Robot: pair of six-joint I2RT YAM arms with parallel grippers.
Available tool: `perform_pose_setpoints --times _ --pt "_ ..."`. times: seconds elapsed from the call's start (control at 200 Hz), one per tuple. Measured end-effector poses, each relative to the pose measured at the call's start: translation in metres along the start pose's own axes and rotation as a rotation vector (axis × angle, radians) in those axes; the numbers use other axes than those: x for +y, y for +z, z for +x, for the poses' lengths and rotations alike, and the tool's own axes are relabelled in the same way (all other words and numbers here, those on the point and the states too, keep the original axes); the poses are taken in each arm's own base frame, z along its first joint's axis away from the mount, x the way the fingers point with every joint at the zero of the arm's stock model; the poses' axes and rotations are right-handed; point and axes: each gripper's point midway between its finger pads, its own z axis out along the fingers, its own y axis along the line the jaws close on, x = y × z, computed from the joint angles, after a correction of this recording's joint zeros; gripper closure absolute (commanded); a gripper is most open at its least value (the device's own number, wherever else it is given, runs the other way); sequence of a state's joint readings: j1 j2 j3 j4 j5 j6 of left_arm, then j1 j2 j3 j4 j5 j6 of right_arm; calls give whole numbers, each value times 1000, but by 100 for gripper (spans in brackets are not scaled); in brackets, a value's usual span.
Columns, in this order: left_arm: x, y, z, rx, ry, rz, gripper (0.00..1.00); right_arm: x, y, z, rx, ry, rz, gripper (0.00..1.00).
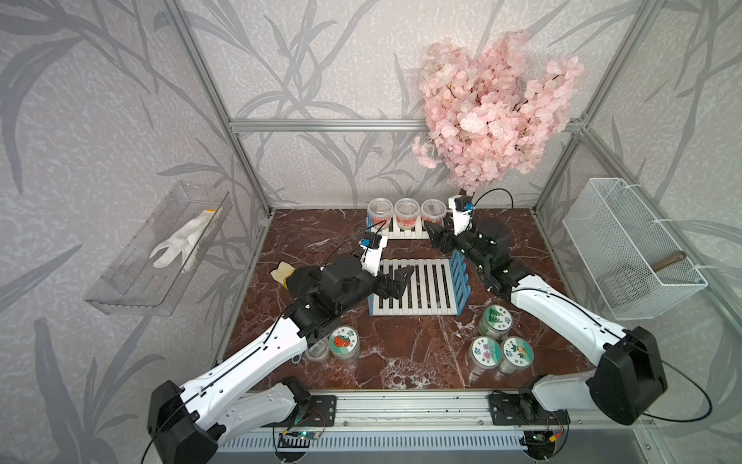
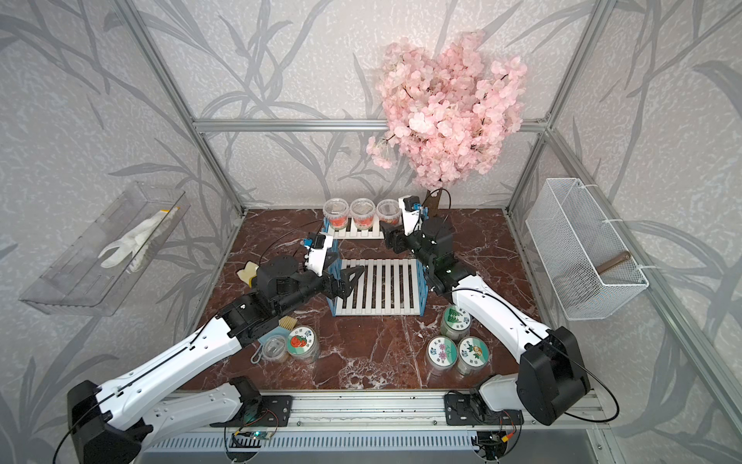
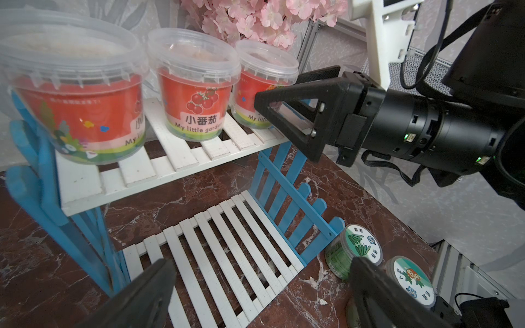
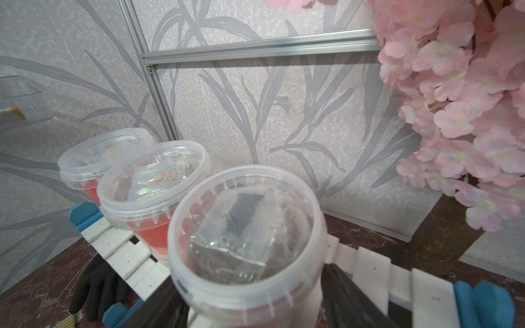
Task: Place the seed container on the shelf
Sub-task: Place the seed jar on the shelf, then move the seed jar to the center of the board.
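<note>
Closest to the right wrist camera is the seed container (image 4: pixel 244 235), a clear lidded tub with a red label. It stands upright on the top board of the shelf (image 4: pixel 372 272), short of the end nearest the right pincer (image 4: pixel 252 301). That pincer has one finger on either side of the tub, its jaws parted to about the tub's width. Whether they press on it or only flank it I cannot tell.

Past the pincer's tips a second tub (image 4: pixel 153 181) stands close beside the first, and a third tub (image 4: pixel 105 150) beyond that, all in one row on the same board. A blossom tree (image 1: pixel 498 108) rises just beside the pincer's wrist.

The left pincer (image 1: pixel 395 281) gapes wide and holds nothing. It hangs over the shelf's bottom board, well short of the tubs. A black glove (image 1: pixel 299 277) lies behind it on the surface (image 1: pixel 401 353).

Behind the right pincer, by its arm, stand three tins (image 1: pixel 496 319) with picture lids. A fourth tin (image 1: pixel 344 343) stands beside the left arm. Well apart from both, a white glove (image 1: pixel 180 241) lies in a clear wall tray (image 1: pixel 132 297).

That makes three tubs, four tins and two gloves.
</note>
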State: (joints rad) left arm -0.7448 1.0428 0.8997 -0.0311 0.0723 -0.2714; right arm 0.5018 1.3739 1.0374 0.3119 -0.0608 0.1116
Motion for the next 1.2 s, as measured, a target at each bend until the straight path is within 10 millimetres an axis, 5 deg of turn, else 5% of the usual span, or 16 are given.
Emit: perform_pose_setpoints --times 0.63,0.94,1.2 --pt "4 -6 1 6 10 -23 0 3 -42 3 4 -23 -5 25" --pt "14 -18 11 28 19 -72 0 5 -85 11 -5 -28 -6 19" --pt "29 -28 30 77 -30 -148 0 31 -109 28 22 -12 -158 19"
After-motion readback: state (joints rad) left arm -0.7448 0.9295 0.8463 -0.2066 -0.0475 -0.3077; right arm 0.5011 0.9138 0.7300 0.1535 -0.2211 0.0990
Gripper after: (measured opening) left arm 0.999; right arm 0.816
